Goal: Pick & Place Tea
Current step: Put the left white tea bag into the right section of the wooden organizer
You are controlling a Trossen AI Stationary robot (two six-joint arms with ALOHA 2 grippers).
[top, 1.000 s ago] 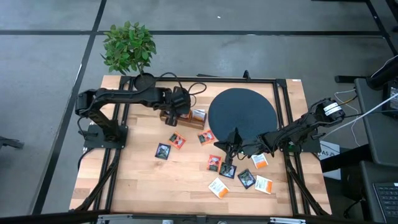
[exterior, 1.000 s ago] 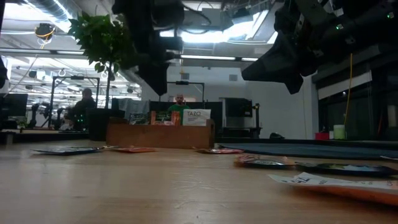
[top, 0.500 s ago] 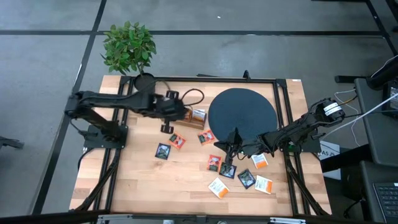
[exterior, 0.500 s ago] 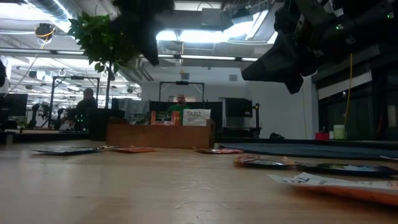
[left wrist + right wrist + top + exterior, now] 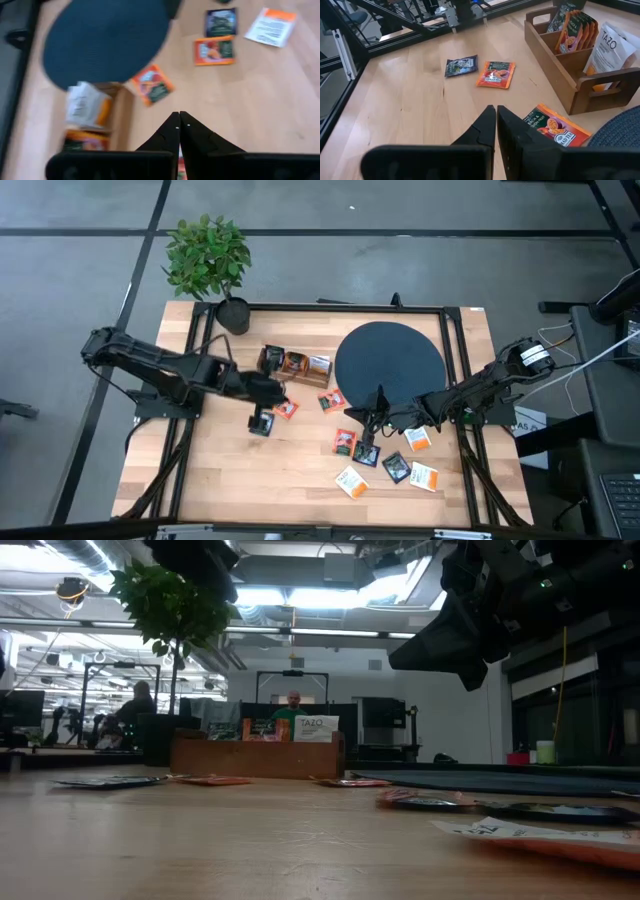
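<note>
We take the black disc (image 5: 389, 364) on the tabletop (image 5: 230, 480) as landmark. The wooden tray (image 5: 297, 367), just beside the disc, lies lengthwise toward it. The tea sachets (image 5: 345, 443) lie flat, scattered and variously turned, near the disc's front edge. The right wrist view shows sachets standing upright in the tray's compartments. Left tool (image 5: 270, 393) and right tool (image 5: 377, 418): fingers together, empty.

We see a grey concrete floor (image 5: 400, 210) around the wooden surface (image 5: 230, 470), a potted plant (image 5: 207, 257) at upper left, bright ceiling lights (image 5: 300, 595), and a seated person (image 5: 135, 710) beyond.
</note>
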